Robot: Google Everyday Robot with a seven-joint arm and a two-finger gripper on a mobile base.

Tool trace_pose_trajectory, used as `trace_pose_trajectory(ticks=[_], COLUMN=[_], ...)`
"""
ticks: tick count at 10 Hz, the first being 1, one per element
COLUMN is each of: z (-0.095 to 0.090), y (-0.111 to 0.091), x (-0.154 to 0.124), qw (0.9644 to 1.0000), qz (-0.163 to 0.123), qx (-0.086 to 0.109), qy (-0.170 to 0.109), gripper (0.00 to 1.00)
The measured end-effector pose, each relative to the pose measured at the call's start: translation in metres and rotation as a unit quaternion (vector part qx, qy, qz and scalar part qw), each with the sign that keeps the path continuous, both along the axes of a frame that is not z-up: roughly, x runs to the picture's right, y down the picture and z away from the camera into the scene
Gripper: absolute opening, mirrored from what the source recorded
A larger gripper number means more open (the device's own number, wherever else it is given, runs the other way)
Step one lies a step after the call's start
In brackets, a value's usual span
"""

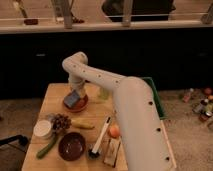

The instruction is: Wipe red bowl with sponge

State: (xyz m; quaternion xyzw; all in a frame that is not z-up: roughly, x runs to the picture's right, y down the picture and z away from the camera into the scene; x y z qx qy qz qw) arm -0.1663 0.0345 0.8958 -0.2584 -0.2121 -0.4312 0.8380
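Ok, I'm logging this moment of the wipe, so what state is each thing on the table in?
red bowl: upright on the table, sponge inside.
sponge: tilted, in the red bowl, under the claw.
claw: lowered over the red bowl, at the sponge.
maroon bowl: upright, looks empty.
white container: upright near the table's left edge.

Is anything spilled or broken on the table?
Nothing looks spilled or broken. The sponge sits tilted in the red bowl on the far side of the table, with the gripper right above it. That fits wiping.
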Motion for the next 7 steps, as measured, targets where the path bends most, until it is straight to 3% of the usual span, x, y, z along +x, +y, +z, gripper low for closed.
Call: trace_pose_trajectory(ticks=[7], z=[0.012], y=[0.0], x=[0.001], qw=[1.0], qz=[0.007], qx=[0.002], qy=[0.001], gripper=[0.0])
